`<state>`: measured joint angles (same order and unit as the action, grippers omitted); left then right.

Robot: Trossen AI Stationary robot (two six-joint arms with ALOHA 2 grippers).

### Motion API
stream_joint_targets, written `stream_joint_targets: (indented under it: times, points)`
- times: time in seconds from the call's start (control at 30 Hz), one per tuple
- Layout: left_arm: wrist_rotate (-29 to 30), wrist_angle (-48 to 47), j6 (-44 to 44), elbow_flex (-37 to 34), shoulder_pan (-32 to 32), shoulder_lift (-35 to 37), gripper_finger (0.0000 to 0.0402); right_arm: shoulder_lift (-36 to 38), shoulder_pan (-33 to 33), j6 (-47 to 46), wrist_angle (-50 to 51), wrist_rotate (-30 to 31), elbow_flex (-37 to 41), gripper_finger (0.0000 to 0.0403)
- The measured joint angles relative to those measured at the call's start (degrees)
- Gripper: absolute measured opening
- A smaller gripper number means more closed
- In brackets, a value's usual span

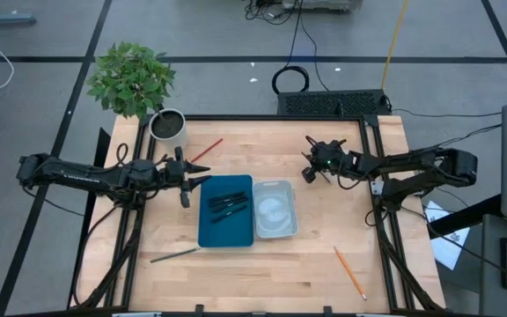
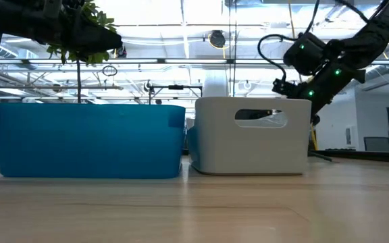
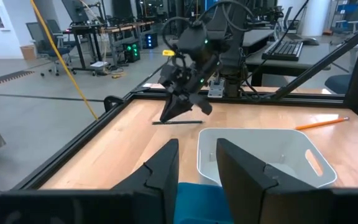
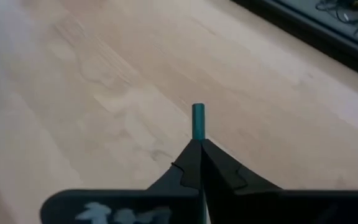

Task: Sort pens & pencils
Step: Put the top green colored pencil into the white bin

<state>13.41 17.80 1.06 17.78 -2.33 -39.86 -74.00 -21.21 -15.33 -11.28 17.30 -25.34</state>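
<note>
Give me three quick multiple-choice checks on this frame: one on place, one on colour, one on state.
1. Where are the black pens?
A. In the white tray
B. In the blue tray
C. Loose on the table

2. What colour is the pencil lying closest to the plant pot?
A. Red
B. Orange
C. Blue

3. What is the right claw doing?
A. Wide open over the table
B. Shut on a black pen
C. Shut on a green pencil

Answers:
1 B: the pens lie inside the blue tray in the high view.
2 A: the red pencil lies beside the plant pot.
3 C: the right claw is pinched on the green pencil, whose end sticks out past the tips.
</note>
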Motion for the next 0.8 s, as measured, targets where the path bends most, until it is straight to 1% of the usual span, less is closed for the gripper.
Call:
stream_joint_targets:
  times: [0.2,0.33,0.63,0.7,0.8]
  points:
    - [0.0,0.0,0.0,0.02,0.0,0.0,0.0113,2.0,1.21,0.63,0.15,0.15,-0.04,0.0003]
    - [0.0,0.0,0.0,0.02,0.0,0.0,0.0113,2.07,1.25,0.63,0.71,0.2,-0.09,0.0002]
    - [0.0,0.0,0.0,0.02,-0.02,0.0,0.0113,2.15,-0.41,1.58,11.87,0.61,-0.09,0.0001]
    - [0.0,0.0,0.0,0.02,-0.02,0.0,0.0113,3.04,-1.29,1.56,14.48,0.59,-0.09,0.001]
    - [0.0,-0.02,0.0,0.02,-0.02,0.0,0.0113,5.84,-1.98,1.23,18.65,0.73,-0.11,0.0037]
